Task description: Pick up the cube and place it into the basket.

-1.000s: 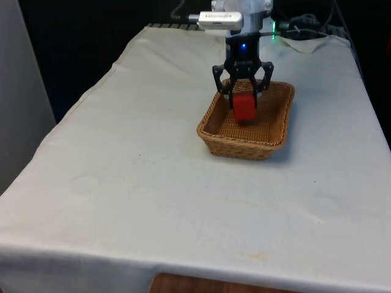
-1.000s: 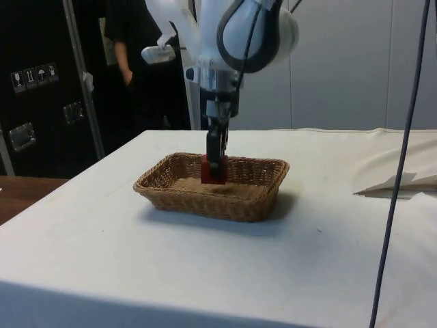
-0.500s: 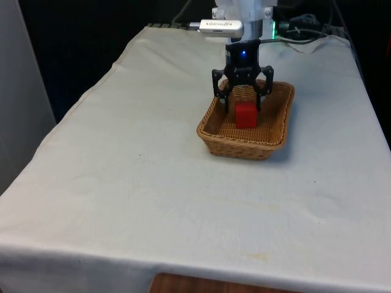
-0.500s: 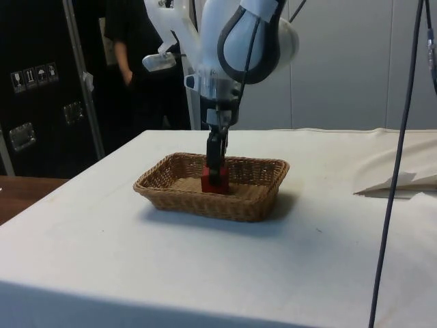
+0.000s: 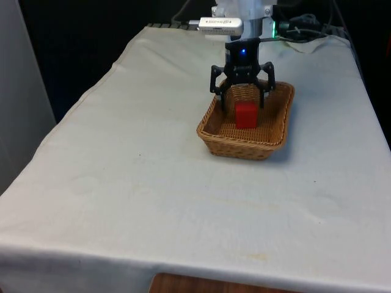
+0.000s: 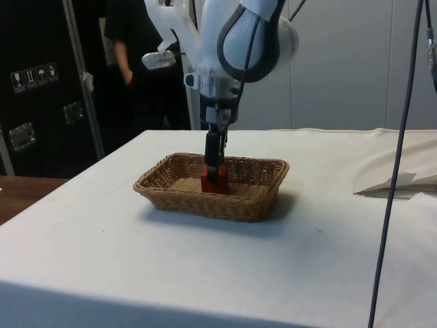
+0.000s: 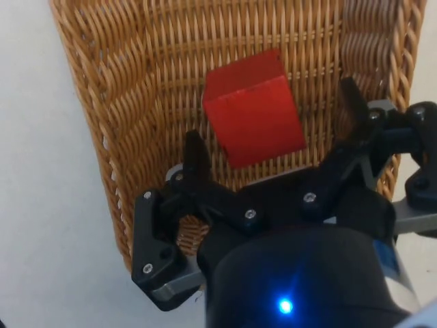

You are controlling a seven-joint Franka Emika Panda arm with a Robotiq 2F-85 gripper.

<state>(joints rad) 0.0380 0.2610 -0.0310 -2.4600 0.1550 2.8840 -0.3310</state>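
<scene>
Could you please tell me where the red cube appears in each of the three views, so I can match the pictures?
Front view: the red cube sits on the floor of the brown wicker basket, below the open black gripper.
Side view: the cube is mid-basket, under the gripper.
Wrist view: the cube lies on the weave, between the spread fingers.
Shared landmark: the basket.

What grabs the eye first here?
The red cube resting on the floor of the wicker basket, which sits toward the table's far end on the white cloth. Right above it hangs the black pincer, open, one finger to either side of the cube and clear of it.
</scene>
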